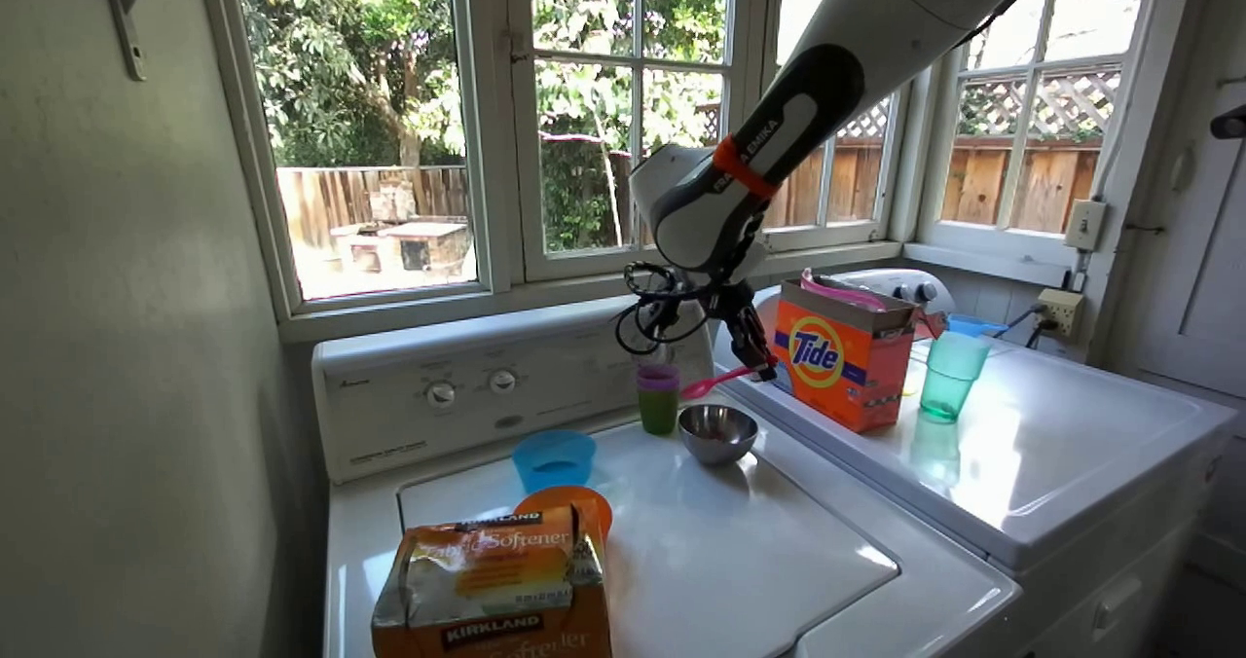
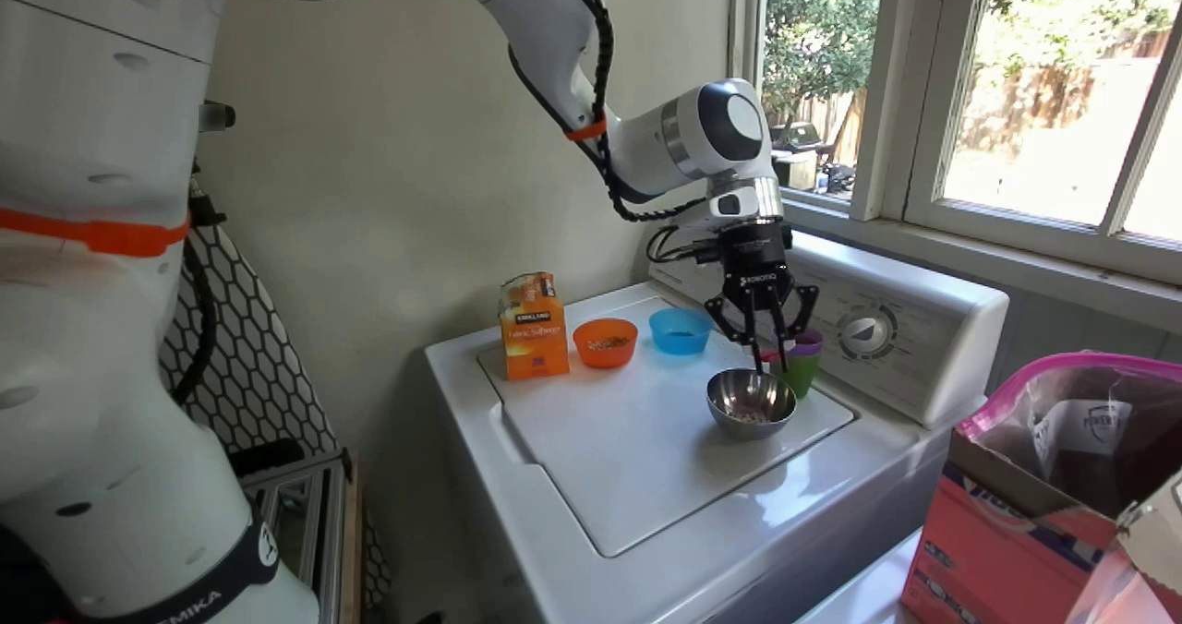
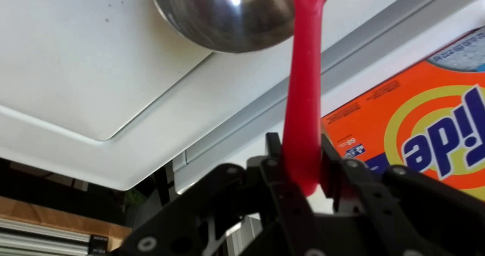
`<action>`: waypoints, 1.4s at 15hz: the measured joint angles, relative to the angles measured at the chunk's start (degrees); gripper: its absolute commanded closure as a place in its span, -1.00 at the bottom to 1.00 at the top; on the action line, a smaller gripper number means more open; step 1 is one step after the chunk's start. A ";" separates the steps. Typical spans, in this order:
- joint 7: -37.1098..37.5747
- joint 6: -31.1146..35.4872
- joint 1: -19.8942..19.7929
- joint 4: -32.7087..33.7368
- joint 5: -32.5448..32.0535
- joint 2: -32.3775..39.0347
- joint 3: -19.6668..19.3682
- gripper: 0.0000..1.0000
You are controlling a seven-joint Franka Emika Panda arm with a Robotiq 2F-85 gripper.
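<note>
- The claw [image 3: 300, 150] pinches the pink spoon [image 3: 305, 78] by its handle's end; the spoon is held off the desk [image 2: 628, 458], its head near the cup [image 1: 658, 413] and the rim of the steel bowl [image 1: 718, 452];
- whether that head hangs over the steel bowl or just beside it, I cannot tell; small bits show in the steel bowl in an exterior view;
- the step in hand looks like positioning the gripped spoon by the steel bowl; the next move seems to call for a firm pinch and careful alignment, away from the cup;
- the blue bowl [image 1: 555, 461], orange bowl [image 2: 605, 357] and softener box [image 2: 536, 338] share the desk; the Tide box [image 1: 845, 371] stands on the next machine [image 1: 1090, 424], near the claw.
</note>
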 measured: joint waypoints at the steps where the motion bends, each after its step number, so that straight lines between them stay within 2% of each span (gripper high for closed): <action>1: 0.67 0.84 0.27 0.61 -0.14 -0.22 -0.47 0.87; 4: 1.47 1.52 1.48 3.37 -2.00 -0.60 -1.91 0.87; 9: -0.21 -0.54 4.23 8.40 -12.23 0.16 -2.81 0.87; 10: -0.87 -1.73 4.89 9.62 -13.87 0.67 -2.81 0.49; 13: -2.66 -3.69 5.88 12.36 -15.31 2.12 -2.59 0.49; 14: -2.83 -3.74 5.92 12.68 -15.40 2.39 -2.60 0.87; 21: -6.36 -3.76 5.89 12.93 -15.43 3.25 -1.95 0.87</action>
